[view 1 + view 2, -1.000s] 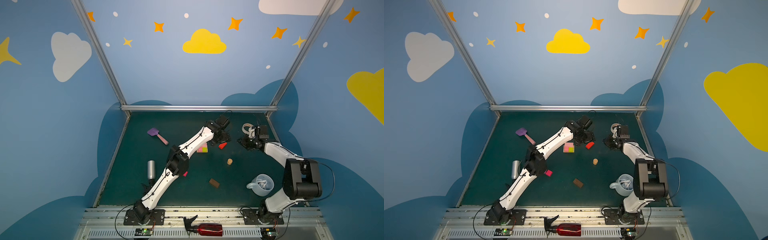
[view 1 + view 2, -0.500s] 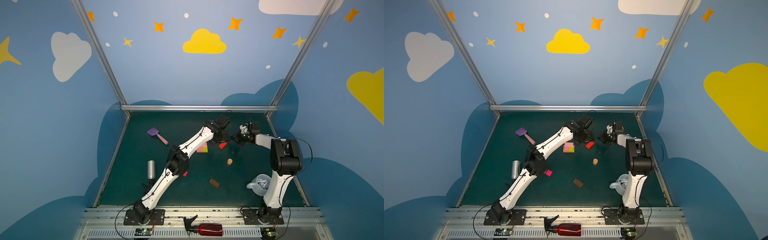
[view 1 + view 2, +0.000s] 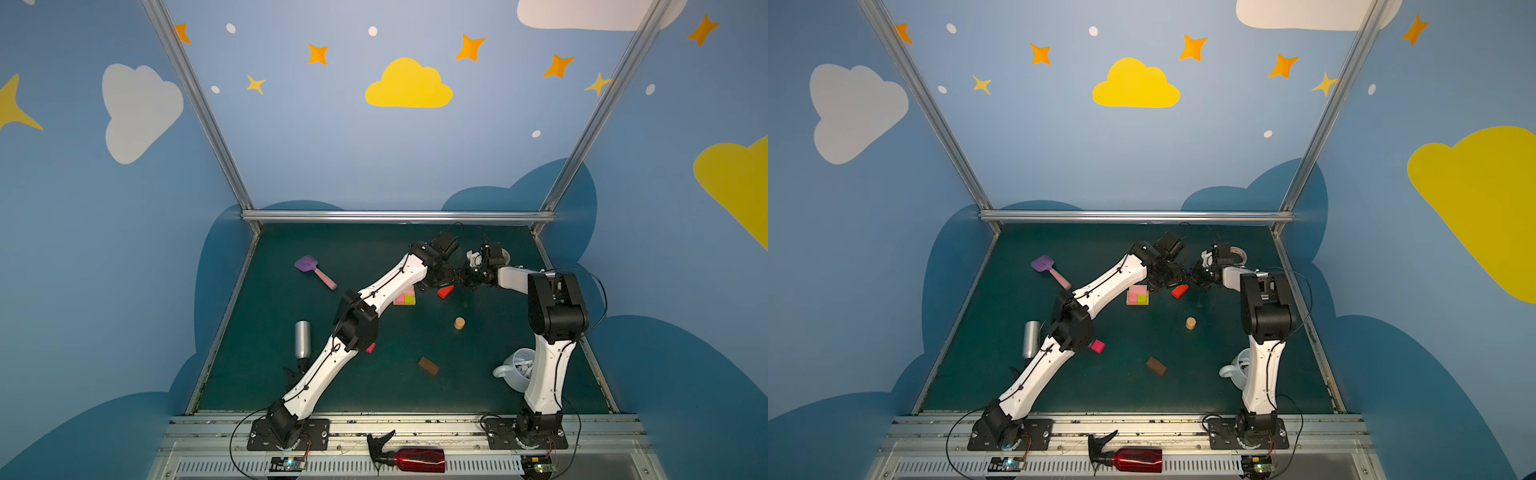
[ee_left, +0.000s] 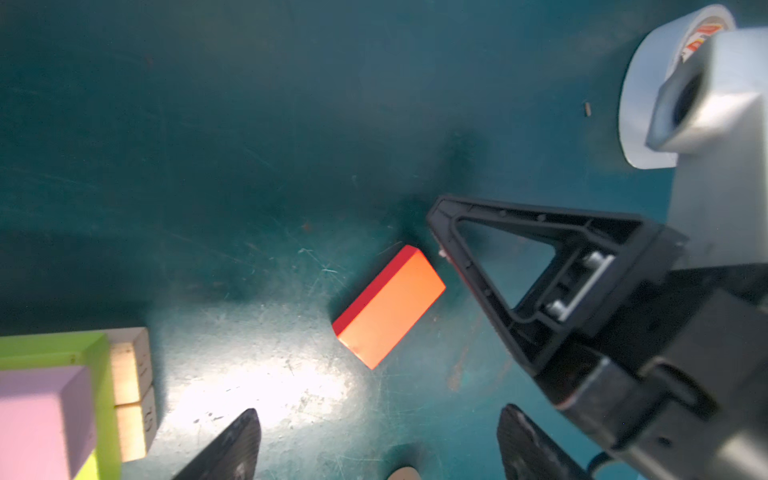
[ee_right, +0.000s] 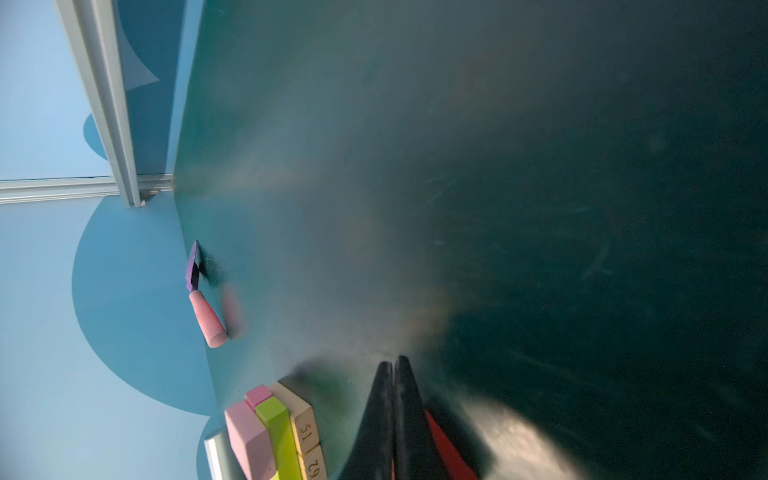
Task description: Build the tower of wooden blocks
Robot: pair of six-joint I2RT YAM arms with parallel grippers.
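Nearest us on the green surface (image 3: pixel 374 386), the brown block (image 3: pixel 428 366) lies loose, and the magenta block (image 3: pixel 1097 346) peeks out beside the left arm's elbow. Both are waiting their turn. A little farther, the tan cylinder (image 3: pixel 459 323) stands alone. Farther again is the tower (image 3: pixel 404 296): low, tan at the base, pink and green on top.

Just beside it, but apart, the red block (image 4: pixel 388 307) lies flat, and that looks like the piece in play. The left gripper (image 4: pixel 378 436) hovers over it, jaws wide and empty. The right gripper (image 5: pixel 392 370) is down low at the block's far end, jaws pressed together and holding nothing. Whether it's touching or just shy, I can't tell. Behind it sits the tape roll (image 4: pixel 648 83).

Next, I'd say the right arm nudges the red block round, a little toward us. The left turns its wrist to match the block's slant, drops, closes across the narrow sides and carries it to the tower.

A second ago the right arm was back by the tape roll; now it has swung in. The left arm, red block and tower are unchanged.
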